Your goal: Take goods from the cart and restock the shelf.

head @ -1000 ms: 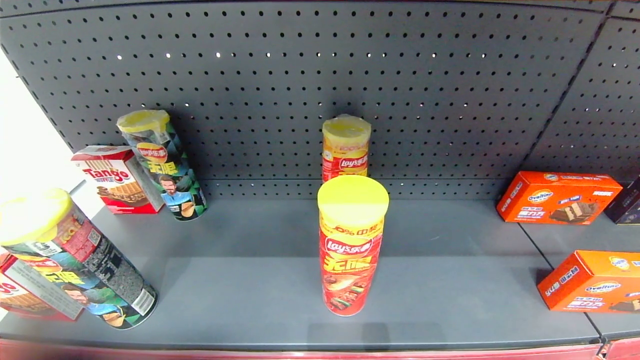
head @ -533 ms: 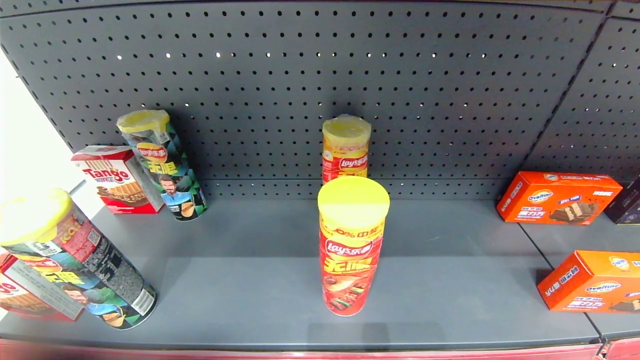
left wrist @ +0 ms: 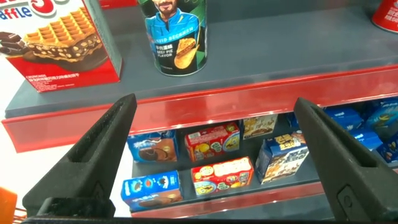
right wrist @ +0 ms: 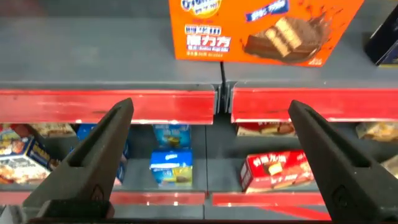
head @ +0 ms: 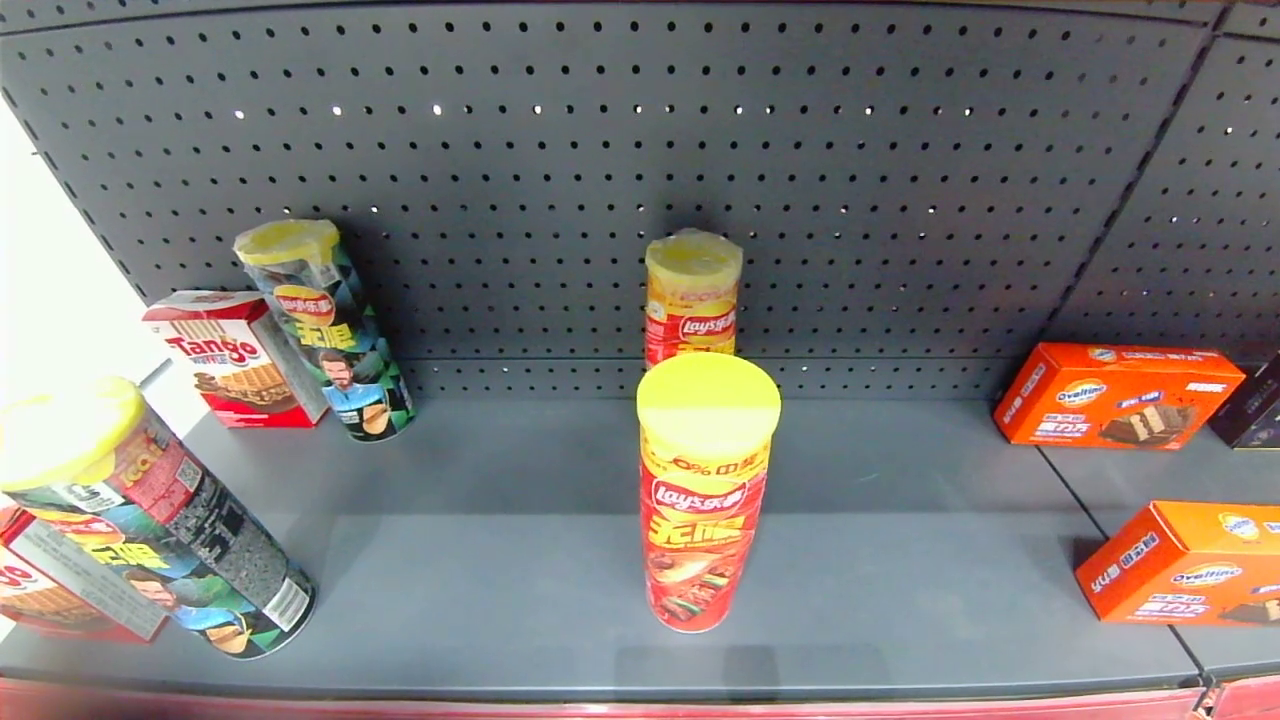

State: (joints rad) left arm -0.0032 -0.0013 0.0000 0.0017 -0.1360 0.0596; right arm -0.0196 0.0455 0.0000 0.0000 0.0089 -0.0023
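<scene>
Grey shelf fills the scene, left gripper spread wide at its near-left edge, right gripper just as wide at the near right below an orange box, red chip can upright near centre, twin can far behind.

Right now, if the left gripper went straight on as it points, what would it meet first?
Probably the red shelf edge, dead ahead of the left gripper; depth is unclear, and it might pass under toward the small boxes.
</scene>
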